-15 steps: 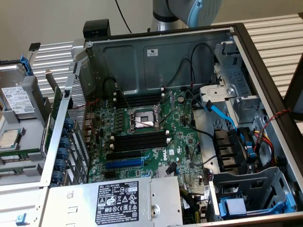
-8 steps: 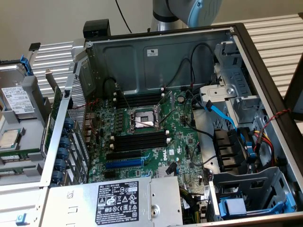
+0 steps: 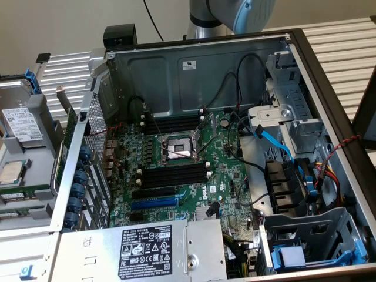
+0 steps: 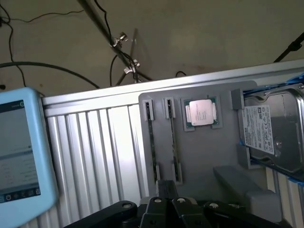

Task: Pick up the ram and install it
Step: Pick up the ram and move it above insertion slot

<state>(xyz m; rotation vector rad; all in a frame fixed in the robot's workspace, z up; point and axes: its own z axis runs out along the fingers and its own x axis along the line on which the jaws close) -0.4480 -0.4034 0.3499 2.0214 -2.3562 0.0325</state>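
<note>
On the ribbed aluminium table (image 3: 341, 41), an open computer case (image 3: 200, 64), side panel off, interior facing up. Behind its rear wall, the base of the robot arm (image 3: 232, 14), grey and light blue.

Inside the case:
- green motherboard (image 3: 223, 194) flat on the floor
- silver power supply (image 3: 147, 247) with black label along the near edge
- metal drive cage (image 3: 329, 235) at the exterior view's right

Outside the case, to the exterior view's left, a grey holder tray (image 4: 204, 156) on the same table, with a hard drive (image 4: 270, 133) at one end. Close to the wrist camera, a light-blue framed screen (image 4: 19, 142) over the ribbed surface.

High over the holder tray, the gripper (image 4: 166, 186), black fingers pressed together, nothing between them. Tip well above two sticks, touching neither.

On the motherboard, two banks of long black memory slots (image 3: 173, 173) with white end clips, either side of the processor socket (image 3: 176, 150). Blue expansion slot (image 3: 154, 202) just beside the bank nearer the power supply.

In the holder tray's end clips, the ram (image 4: 152, 142), upright on its long edge, seen edge-on as a thin dark strip. Parallel and just beside it, a second stick (image 4: 174, 142). Between the sticks and the hard drive, a square processor chip (image 4: 201, 113) in its recess.
</note>
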